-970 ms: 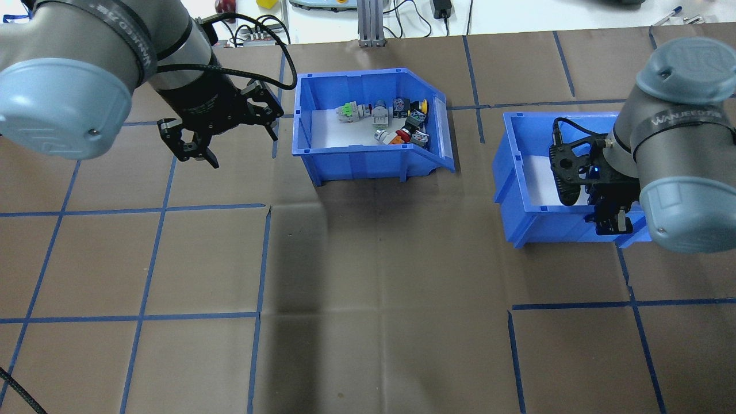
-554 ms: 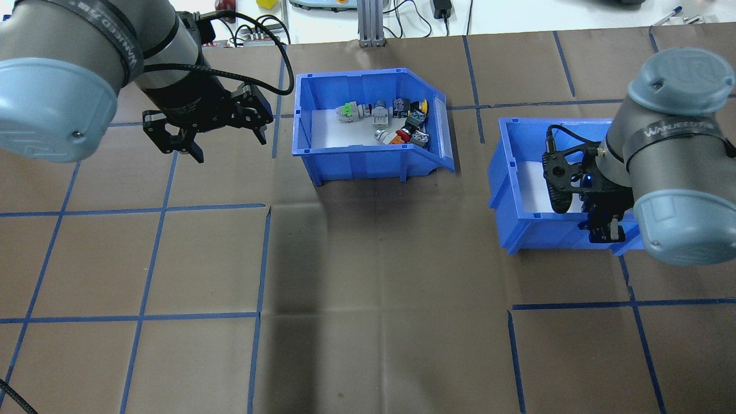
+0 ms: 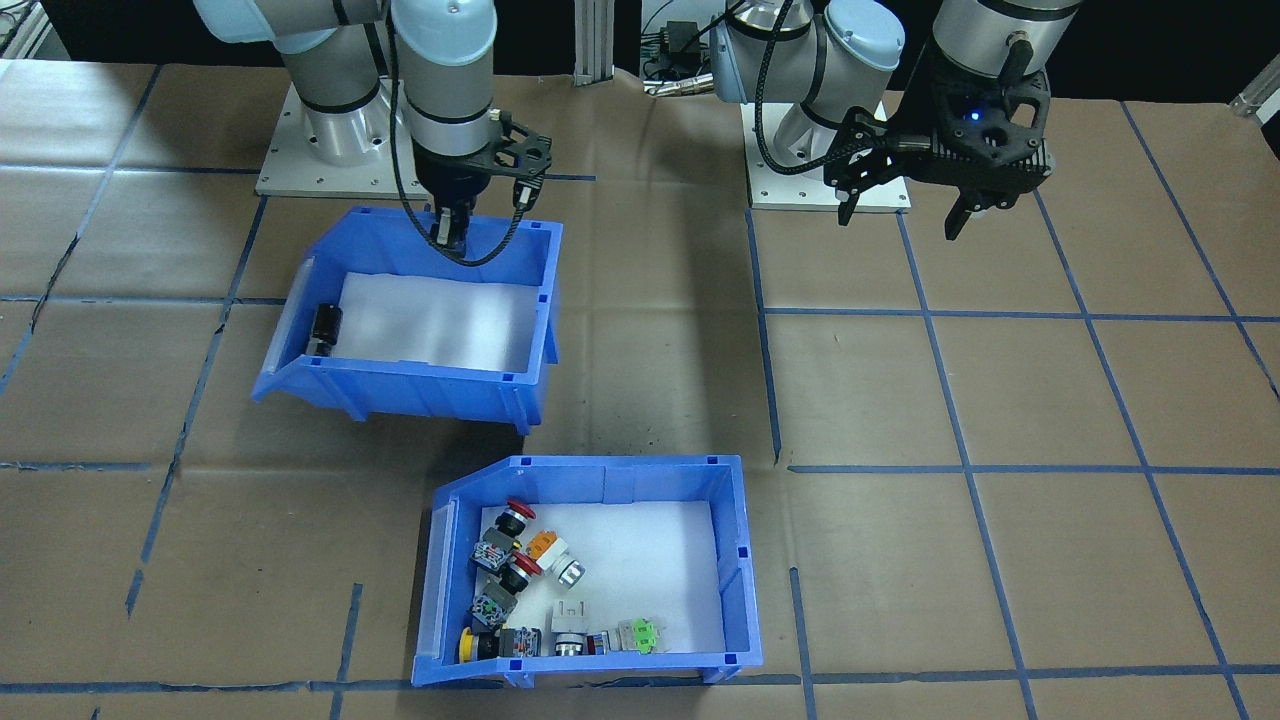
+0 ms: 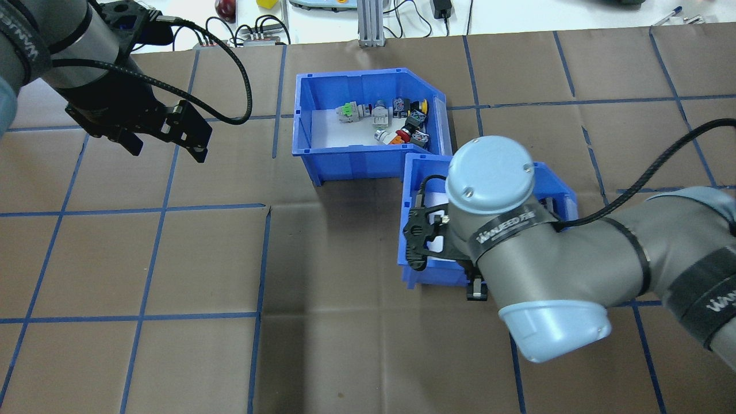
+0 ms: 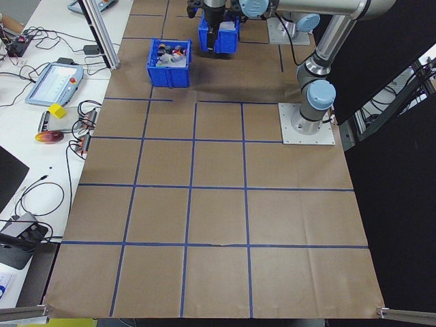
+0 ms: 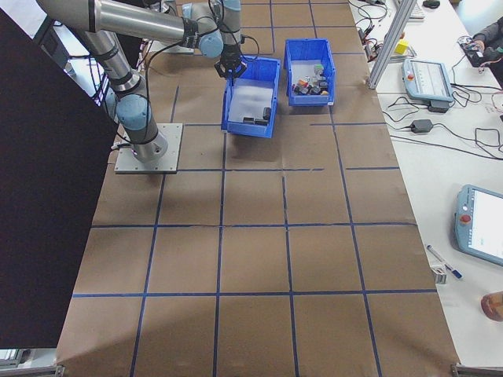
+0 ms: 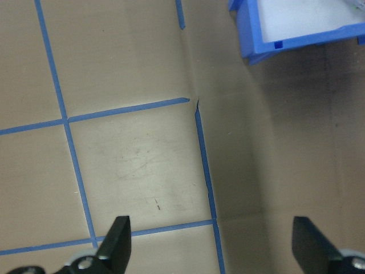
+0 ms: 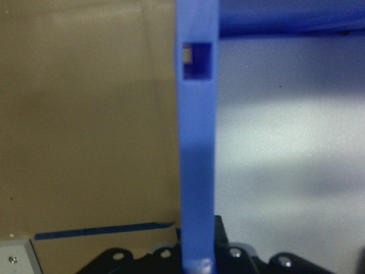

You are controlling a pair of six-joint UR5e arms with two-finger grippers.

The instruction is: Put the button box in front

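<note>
Meanwhile, right gripper [image 3: 447, 233] fingers clamp the other bin's [image 3: 420, 385] wall.

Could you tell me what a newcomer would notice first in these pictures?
Probably the two blue bins on the brown, blue-taped table. The button box, holding coloured push-buttons, sits at the table's far side from the robot. The other blue bin is nearer the robot's base, its rear wall pinched by the right claw. The left claw hangs open over bare table, holding nothing.

Grey arms with pale blue joint caps, black cables, black grippers, and seemingly WANJEED-lettered black bands.
</note>
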